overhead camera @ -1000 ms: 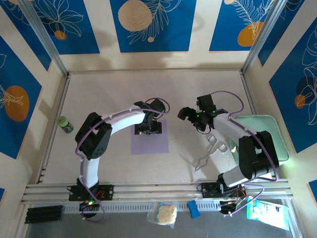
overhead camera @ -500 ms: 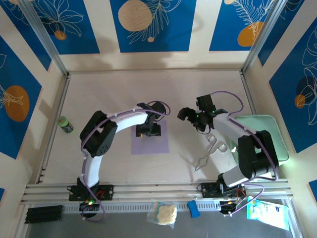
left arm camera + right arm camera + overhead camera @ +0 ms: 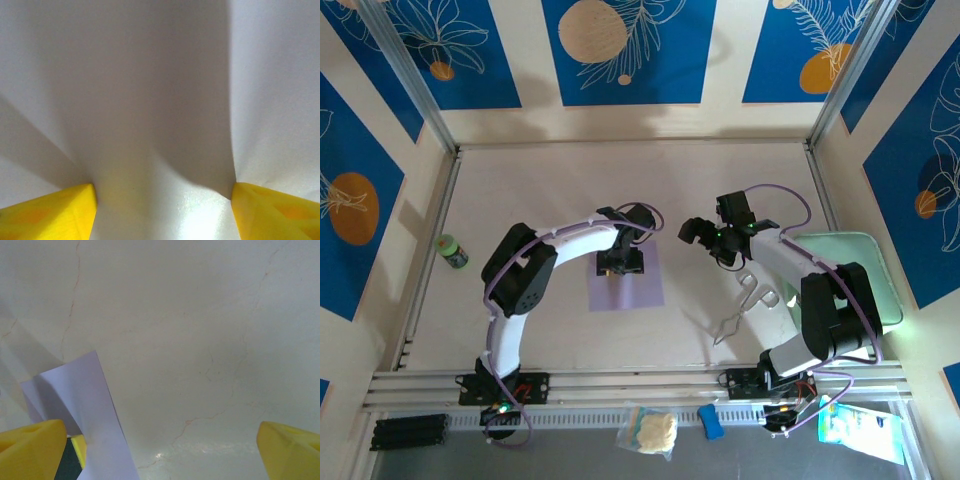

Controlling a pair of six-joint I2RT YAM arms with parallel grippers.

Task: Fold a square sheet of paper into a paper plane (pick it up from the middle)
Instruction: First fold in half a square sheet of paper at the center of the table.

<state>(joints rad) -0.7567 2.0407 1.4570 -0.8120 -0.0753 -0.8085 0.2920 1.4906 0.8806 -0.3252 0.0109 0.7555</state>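
The job is barely beginning: the sheet [image 3: 640, 290] is lying flat in the middle of the desk [image 3: 530, 190], between the two arms. No crease is showing in the top view, so I judge that all the folding is left to do. The left tool [image 3: 620, 264] is sitting on the sheet's middle. Its pads [image 3: 47, 212] are standing fairly wide apart and pressing on the paper, which is humping into a soft ridge between them. I am reading this as the pick-up pinch, not yet a clamped hold. The right tool [image 3: 700, 232] is hanging wide open over bare desk just to the sheet's right and holding nothing. In its wrist view one corner of the sheet seems to be lifting. Being square, the sheet is offering no long axis and pointing nowhere. Its edges are running nearly parallel to the desk's edges, only slightly askew. The ridge is giving it its one direction, running crosswise to the line between the left pads.
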